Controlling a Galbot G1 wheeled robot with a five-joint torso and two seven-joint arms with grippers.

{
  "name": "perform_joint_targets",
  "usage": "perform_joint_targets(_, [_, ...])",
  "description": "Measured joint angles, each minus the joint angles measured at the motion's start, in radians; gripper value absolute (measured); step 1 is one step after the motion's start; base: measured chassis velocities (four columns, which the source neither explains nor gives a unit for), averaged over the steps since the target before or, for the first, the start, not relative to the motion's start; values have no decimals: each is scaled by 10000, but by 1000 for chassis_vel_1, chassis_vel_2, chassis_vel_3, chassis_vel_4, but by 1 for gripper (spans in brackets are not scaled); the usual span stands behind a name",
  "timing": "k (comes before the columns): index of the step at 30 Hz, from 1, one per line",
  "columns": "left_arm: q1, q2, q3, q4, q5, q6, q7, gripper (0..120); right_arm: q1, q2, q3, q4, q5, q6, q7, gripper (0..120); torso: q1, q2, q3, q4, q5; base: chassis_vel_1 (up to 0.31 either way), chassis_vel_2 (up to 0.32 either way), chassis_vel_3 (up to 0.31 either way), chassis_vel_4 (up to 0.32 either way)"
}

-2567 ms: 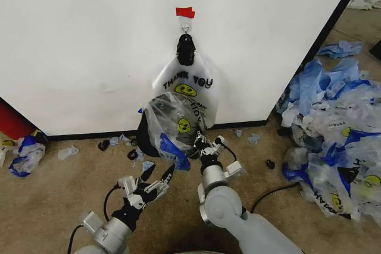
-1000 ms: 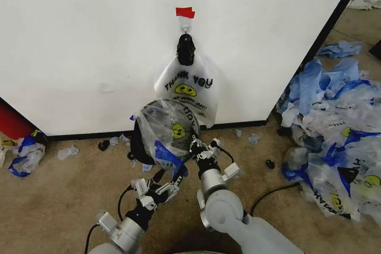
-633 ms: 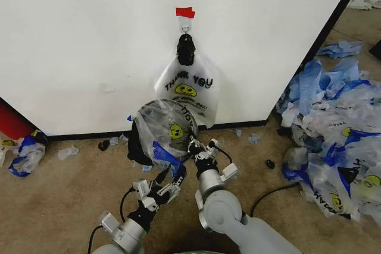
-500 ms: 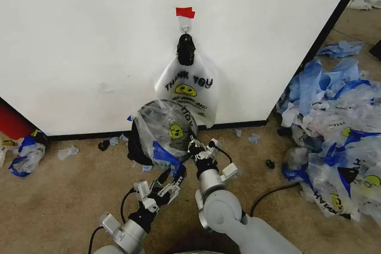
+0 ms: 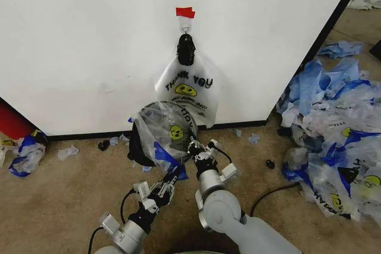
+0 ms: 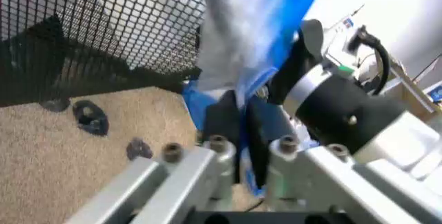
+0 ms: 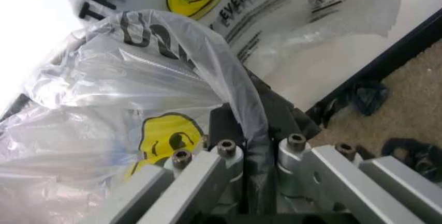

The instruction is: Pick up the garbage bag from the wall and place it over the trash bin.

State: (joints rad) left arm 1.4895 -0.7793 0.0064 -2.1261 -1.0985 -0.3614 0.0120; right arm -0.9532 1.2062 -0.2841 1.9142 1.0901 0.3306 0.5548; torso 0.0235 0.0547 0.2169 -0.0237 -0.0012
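The head camera looks down from high up at the big plain white wall panel [image 5: 89,46] and the brown floor. The left wrist camera sits very close to the small round black wire-mesh bin [image 6: 97,32]. The right wrist camera looks at the thin see-through plastic bag with a yellow smiley face [image 7: 138,105]. All three views share that bag.

Robot test space: freestanding white wall [image 5: 89,46], bare carpet [image 5: 53,194], bag heap [image 5: 333,129] discarded alongside.

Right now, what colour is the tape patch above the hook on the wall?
Red. The tape patch shows best in the head view, just above the hook.
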Motion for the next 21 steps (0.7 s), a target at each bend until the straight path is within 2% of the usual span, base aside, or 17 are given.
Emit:
perform_joint_targets(1, [60,-6,15,12,79,1,5,0,-4,1,14,-33,-60,-18,33,0,0,0,0,1,0,0,0,0,0])
perform_joint_targets(14, [29,-138,-10,74,202,-6,-140,0,-81,-70,249,96,-38,-110,343,0,0,0,0,0,0,0,0,0,0])
perform_joint_targets(21, [-34,-218,-685,3,-100,-67,-378,0,-28,-183,418,318,135,-198,544,0,0,0,0,1,0,0,0,0,0])
